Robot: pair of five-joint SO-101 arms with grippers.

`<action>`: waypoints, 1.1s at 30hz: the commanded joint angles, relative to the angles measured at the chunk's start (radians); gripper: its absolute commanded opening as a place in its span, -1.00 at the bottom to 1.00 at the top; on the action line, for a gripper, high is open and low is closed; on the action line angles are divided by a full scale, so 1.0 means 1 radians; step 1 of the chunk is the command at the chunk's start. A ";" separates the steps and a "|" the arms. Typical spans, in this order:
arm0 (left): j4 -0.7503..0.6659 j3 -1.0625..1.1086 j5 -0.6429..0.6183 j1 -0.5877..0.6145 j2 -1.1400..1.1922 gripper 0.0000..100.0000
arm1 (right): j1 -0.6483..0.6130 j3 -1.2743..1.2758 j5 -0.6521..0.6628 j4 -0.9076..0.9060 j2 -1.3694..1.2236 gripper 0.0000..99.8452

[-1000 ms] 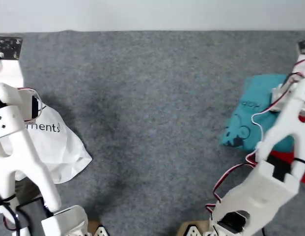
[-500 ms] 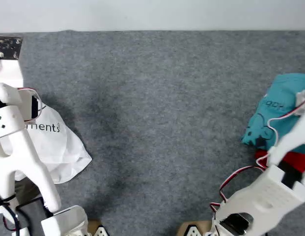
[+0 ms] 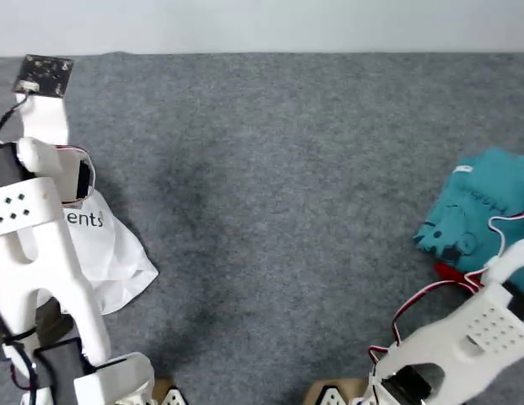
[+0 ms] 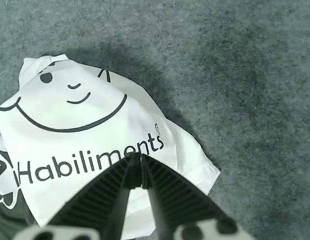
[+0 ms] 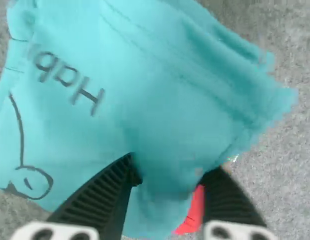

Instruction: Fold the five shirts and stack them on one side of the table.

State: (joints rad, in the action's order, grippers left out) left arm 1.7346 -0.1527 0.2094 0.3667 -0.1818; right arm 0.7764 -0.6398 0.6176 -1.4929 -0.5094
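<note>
1. The left gripper (image 4: 141, 169) is clenched on nothing. Its jaws are pressed together just above the white shirt (image 4: 85, 135), which lies crumpled at the left side of the table (image 3: 270, 169).
2. The right gripper (image 5: 170, 169) is opening and letting go of the teal shirt (image 5: 145, 95). This shirt lies over a red shirt (image 5: 194, 216) at the right edge.
3. We judge the shirts to be light, soft and limp, so a fold opens easily. It is better to pinch deeply at a hem or a shoulder, not in the middle.
</note>
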 commanded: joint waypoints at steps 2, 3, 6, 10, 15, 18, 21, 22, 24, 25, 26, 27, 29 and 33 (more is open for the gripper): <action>0.018 -0.008 0.000 -0.006 -0.035 -0.99 | 0.005 -0.025 -0.023 -0.056 0.150 -0.46; 0.018 -0.008 -0.002 -0.008 -0.035 -0.99 | -0.004 -0.023 -0.026 -0.085 0.165 -0.48; 0.018 -0.008 -0.002 -0.011 -0.035 -0.99 | -0.035 -0.023 -0.029 -0.217 0.177 -0.57; 0.018 -0.008 -0.002 -0.011 -0.035 -0.99 | -0.076 0.000 -0.029 -0.289 0.140 -0.82; 0.018 -0.008 -0.002 -0.008 -0.037 -0.99 | -0.068 0.002 -0.029 -0.289 -0.007 -0.92; 0.018 -0.008 -0.002 -0.008 -0.037 -0.99 | -0.036 0.000 -0.025 -0.297 -0.033 -0.85; 0.018 -0.008 -0.002 -0.008 -0.037 -0.99 | -0.005 0.000 -0.028 -0.298 0.002 -0.67; 0.018 -0.008 -0.002 -0.009 -0.037 -0.99 | 0.005 0.005 -0.029 -0.302 0.018 -0.58; 0.018 -0.007 -0.002 -0.011 -0.037 -0.99 | 0.022 0.005 -0.029 -0.303 0.038 -0.42; 0.018 -0.007 -0.002 -0.011 -0.037 -0.99 | 0.027 0.005 -0.029 -0.303 0.041 -0.37; 0.018 -0.007 -0.002 -0.011 -0.035 -0.99 | 0.030 0.005 -0.029 -0.303 0.036 -0.33; 0.018 -0.007 -0.002 -0.011 -0.035 -0.99 | 0.030 0.006 -0.029 -0.303 0.027 -0.32; 0.018 -0.007 -0.002 -0.011 -0.035 -0.99 | 0.027 0.006 -0.029 -0.303 -0.002 -0.32; 0.018 -0.007 -0.002 -0.011 -0.035 -0.99 | 0.012 0.038 -0.077 -0.303 -0.093 -0.32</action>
State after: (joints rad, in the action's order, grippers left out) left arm 1.7346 -0.1527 0.2094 0.3667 -0.1818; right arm 0.7933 -0.6137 0.5869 -1.7538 -0.5769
